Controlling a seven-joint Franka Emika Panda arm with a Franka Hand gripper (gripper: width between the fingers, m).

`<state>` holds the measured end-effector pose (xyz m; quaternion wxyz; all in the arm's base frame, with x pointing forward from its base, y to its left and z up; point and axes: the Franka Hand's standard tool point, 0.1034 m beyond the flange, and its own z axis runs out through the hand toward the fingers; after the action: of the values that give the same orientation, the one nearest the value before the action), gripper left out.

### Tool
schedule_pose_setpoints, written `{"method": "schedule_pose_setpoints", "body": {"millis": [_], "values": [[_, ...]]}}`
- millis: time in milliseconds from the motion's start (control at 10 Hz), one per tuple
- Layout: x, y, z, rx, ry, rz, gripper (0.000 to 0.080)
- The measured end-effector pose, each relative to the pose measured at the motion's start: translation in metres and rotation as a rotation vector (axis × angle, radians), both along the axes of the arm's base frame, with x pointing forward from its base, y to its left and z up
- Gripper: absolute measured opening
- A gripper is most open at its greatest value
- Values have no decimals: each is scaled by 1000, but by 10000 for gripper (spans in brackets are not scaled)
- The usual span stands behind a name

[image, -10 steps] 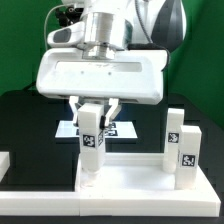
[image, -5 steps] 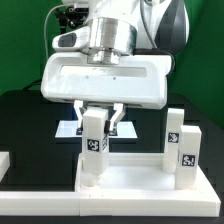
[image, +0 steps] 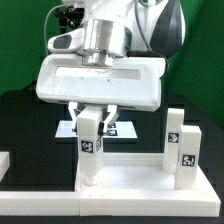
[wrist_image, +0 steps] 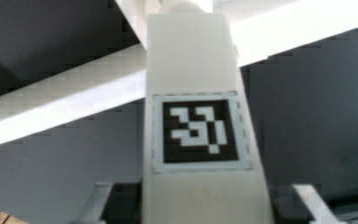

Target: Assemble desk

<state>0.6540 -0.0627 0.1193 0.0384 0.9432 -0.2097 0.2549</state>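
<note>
A white desk top, a rectangular tray with a raised rim, lay flat on the black table at the near side of the scene. One white block leg was held upright by the gripper at the top's near corner toward the exterior view's left, its black-and-white square tag facing the camera. Two more tagged legs, a nearer one and a farther one, stood upright at the exterior view's right.
</note>
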Motion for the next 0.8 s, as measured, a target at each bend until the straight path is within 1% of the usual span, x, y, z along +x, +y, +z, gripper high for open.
{"method": "schedule_pose_setpoints", "body": {"millis": [200,500,800], "values": [[0,1,-9,-6,10,2,290],[4,0,-10,-27,-24,6,290],[3,0,-10,-26,-27,3,290]]}}
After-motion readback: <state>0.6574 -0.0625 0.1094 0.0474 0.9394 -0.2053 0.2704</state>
